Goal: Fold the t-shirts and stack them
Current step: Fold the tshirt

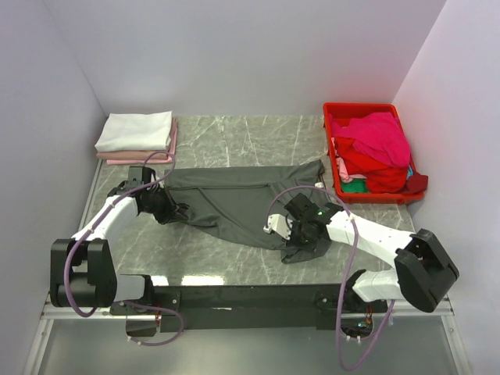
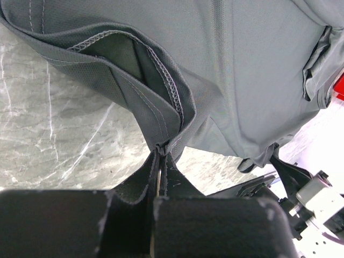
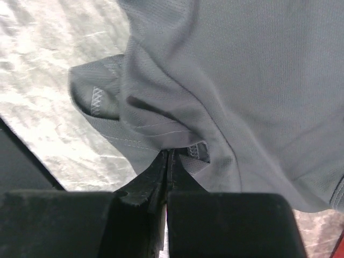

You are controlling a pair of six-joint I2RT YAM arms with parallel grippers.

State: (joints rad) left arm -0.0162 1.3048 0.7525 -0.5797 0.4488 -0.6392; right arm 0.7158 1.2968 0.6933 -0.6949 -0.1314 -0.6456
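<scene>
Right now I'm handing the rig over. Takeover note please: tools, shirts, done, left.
Left tool: shut on the charcoal t-shirt, pinching its left end.
Right tool: shut on the same shirt, at its near right end.
Shirt lies stretched across the table, not yet fully folded.
Done: white t-shirt folded on top of the pale pink t-shirt, far left corner.
Left: finish folding the charcoal one and stack it. Then the magenta t-shirt, the green t-shirt and other cloth bunched in the red crate, far right.
</scene>
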